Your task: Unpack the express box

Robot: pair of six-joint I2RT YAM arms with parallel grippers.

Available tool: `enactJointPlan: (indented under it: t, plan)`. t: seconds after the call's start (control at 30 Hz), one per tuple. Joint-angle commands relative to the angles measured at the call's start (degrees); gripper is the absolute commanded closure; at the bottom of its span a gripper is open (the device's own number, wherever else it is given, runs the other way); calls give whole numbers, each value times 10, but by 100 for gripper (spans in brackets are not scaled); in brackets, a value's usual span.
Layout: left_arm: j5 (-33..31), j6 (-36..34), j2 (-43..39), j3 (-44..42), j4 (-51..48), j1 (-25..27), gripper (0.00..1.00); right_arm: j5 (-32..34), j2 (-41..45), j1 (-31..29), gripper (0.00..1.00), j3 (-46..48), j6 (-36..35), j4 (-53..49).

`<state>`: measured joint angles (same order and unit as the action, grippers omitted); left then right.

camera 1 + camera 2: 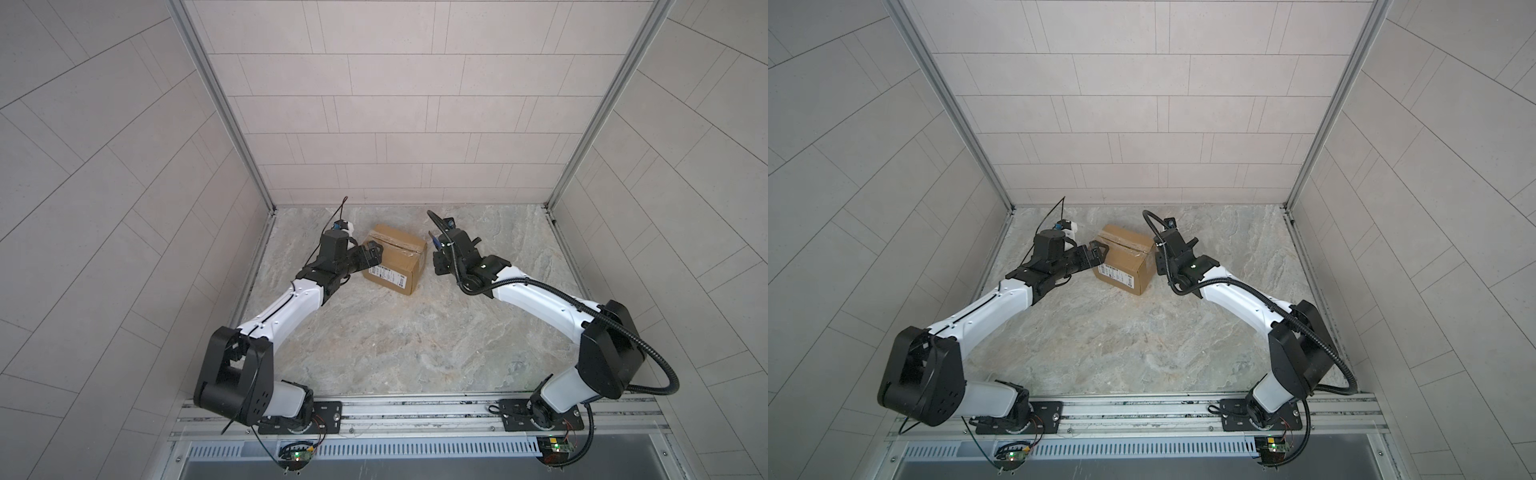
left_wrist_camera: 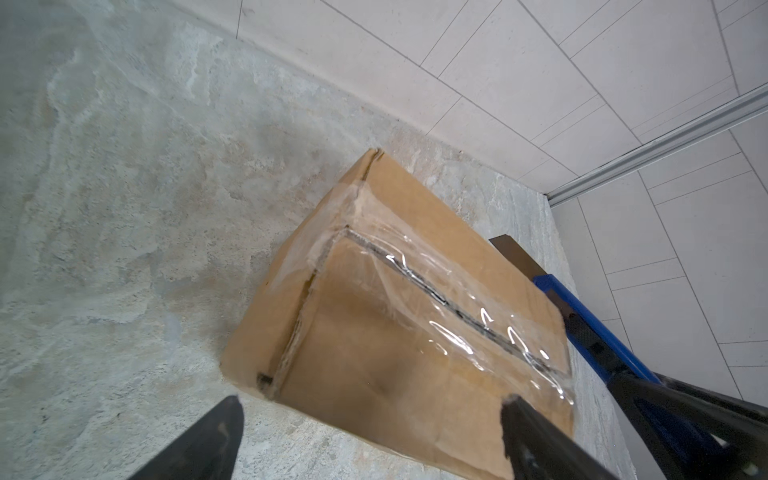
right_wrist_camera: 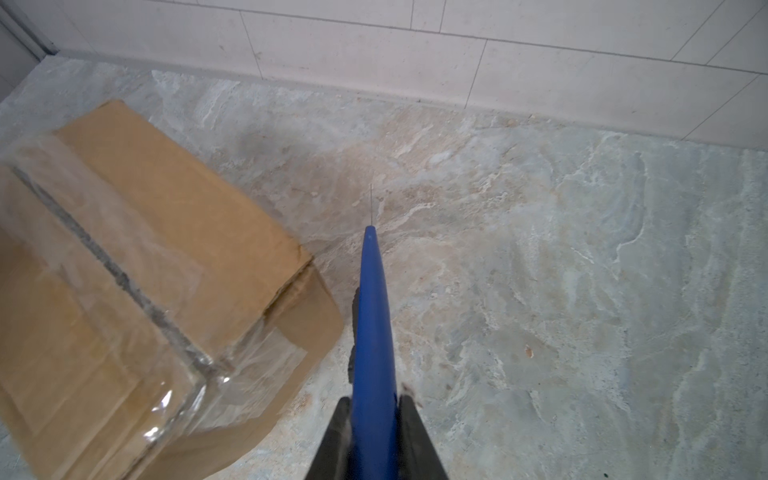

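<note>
**A:** How does the left claw [image 2: 370, 403] stand?

**B:** Wide open. In the left wrist view, one of its fingers [image 2: 208, 436] hangs over the bare bench [image 2: 104, 249]. The other sits over the near end of the express box [image 2: 415, 332], so the jaws straddle that corner. I cannot tell whether either finger touches the cardboard.

**A:** And the right claw [image 3: 374, 411]?

**B:** Closed on the handle of a blue utility knife [image 3: 374, 311], with one finger on each side of it. The knife lies just beside the right end of the box, and its thin blade [image 3: 370, 203] sticks out over the bench, clear of the cardboard.

**A:** Where is the box itself?

**B:** In both top views it stands on the bench between the two claws, toward the back and turned at an angle. The left claw [image 1: 374, 250] is at its left corner and the right claw [image 1: 438, 253] is off its right end. The flaps lie flat. Clear tape [image 2: 436, 291] runs along the top seam and down over both ends, and a dark line shows beneath it along the seam. A white label [image 1: 386, 276] is on the side facing the arm bases, but its print is too small to read.

**A:** And beyond the box?

**B:** A strip of bare marbled bench, then the tiled back wall [image 1: 395, 104].
</note>
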<state>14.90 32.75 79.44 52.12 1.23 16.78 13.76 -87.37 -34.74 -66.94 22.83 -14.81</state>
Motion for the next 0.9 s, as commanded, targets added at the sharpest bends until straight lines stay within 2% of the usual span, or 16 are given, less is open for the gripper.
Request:
enactJointPlan:
  t: [0.0,0.23,0.37,0.43,0.63,0.87]
  plan:
    - [-29,-15,-2,19,-23,-10,0,13,75,0,100,31,-2,-21]
    - [-34,-34,50,80,-35,-22,0,-8,225,-20,100,133,51,-86]
    - [-14,-46,80,107,-36,-23,0,-89,268,-28,100,156,58,-82]
    - [2,-45,91,109,-27,-23,0,-122,271,-29,100,157,62,-73]
    - [26,-37,99,88,-6,-22,0,-150,236,-35,100,143,57,-44]
    - [50,-20,76,40,24,-16,0,-144,190,-34,100,116,39,-28]
